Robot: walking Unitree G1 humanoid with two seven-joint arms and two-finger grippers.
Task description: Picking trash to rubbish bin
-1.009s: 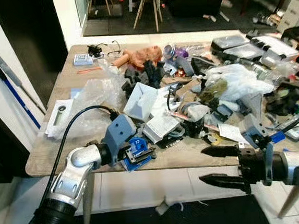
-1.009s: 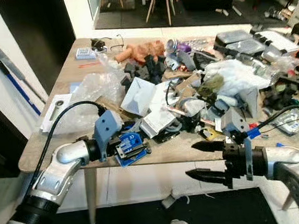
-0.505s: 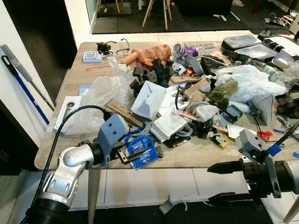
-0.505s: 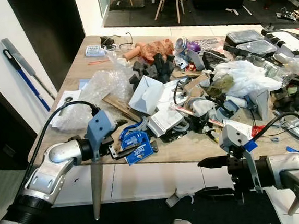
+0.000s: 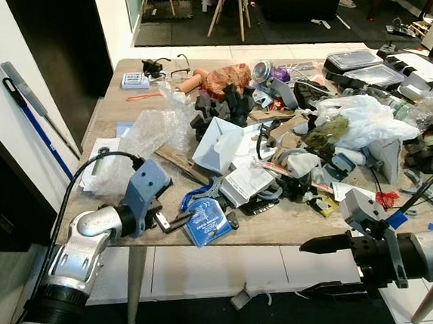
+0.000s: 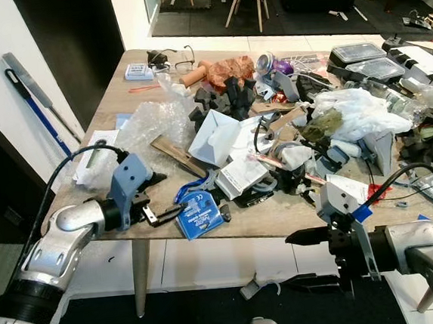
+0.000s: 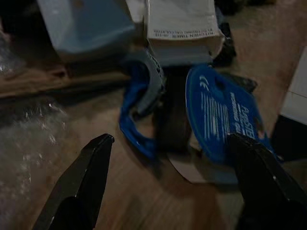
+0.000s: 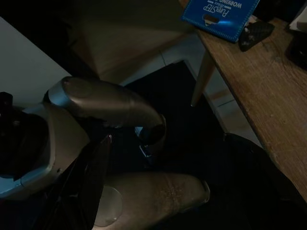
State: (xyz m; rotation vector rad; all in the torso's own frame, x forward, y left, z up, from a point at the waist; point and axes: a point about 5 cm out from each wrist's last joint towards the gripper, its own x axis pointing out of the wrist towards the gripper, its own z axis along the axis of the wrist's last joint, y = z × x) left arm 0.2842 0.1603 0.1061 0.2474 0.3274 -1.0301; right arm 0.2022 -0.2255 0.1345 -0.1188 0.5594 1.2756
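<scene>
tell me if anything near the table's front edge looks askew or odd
The blue packaging card lies skewed at the front edge of the wooden table, partly on a blue-grey clamp-like tool. The left gripper hangs open just short of it. The rest is a jumbled heap of bubble wrap, boxes and bags.

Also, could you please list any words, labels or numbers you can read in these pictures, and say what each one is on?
"PureSTEP", "WORKING": blue card package at the table edge; its smaller print is too blurred.
White box behind it, seen from the left wrist: a printed line, too small to read.
Other labels on the table: too small to read.
</scene>
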